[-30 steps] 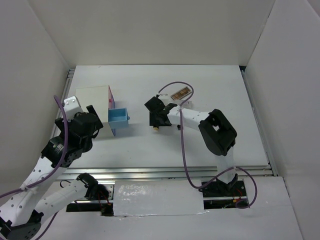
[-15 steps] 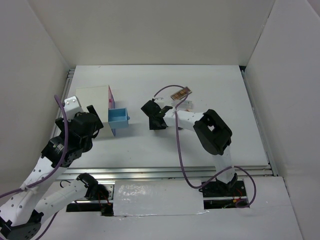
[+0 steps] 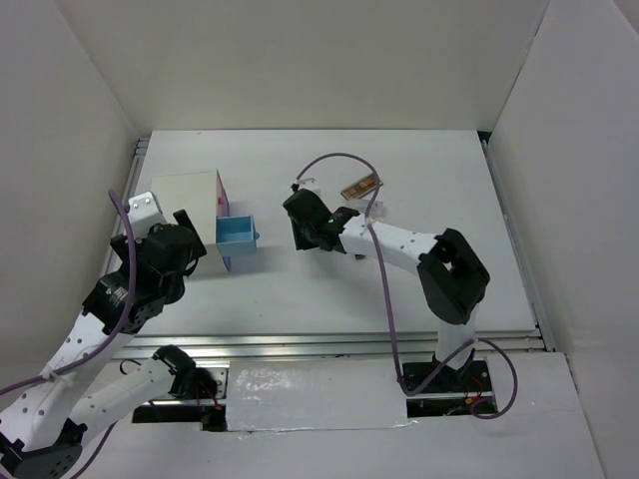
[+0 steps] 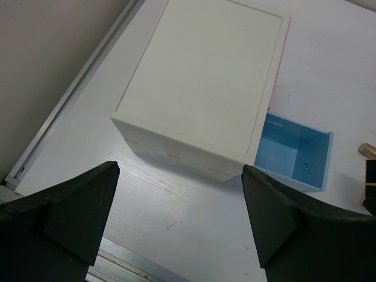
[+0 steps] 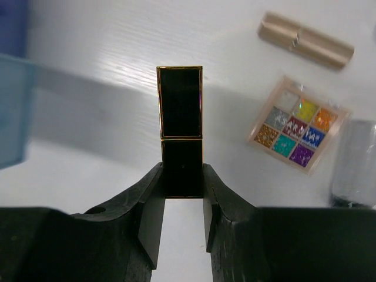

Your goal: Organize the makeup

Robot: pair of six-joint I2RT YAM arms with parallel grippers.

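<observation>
The right wrist view shows my right gripper [image 5: 182, 176] shut on the lower end of a black-gold tube [image 5: 181, 111], which points straight out from the jaws. Beyond it on the white table lie a multicoloured palette [image 5: 295, 124], a gold lipstick tube [image 5: 305, 40] and a clear case [image 5: 354, 161]. From above, the right gripper [image 3: 305, 225] is mid-table, with a brown palette [image 3: 360, 186] just behind it. My left gripper [image 4: 179, 223] stands wide open and holds nothing, in front of the white box [image 4: 202, 76].
The white box [image 3: 185, 195] sits at the left with a blue drawer [image 3: 238, 238] pulled out toward the middle and a pink drawer front [image 3: 224, 205] above it. The drawer [image 4: 294, 153] looks nearly bare inside. White walls enclose the table on three sides.
The right jaws have closed onto the black-gold tube. The right gripper shifted slightly left and back, and its elbow swung out to the right. The left arm has not moved.
</observation>
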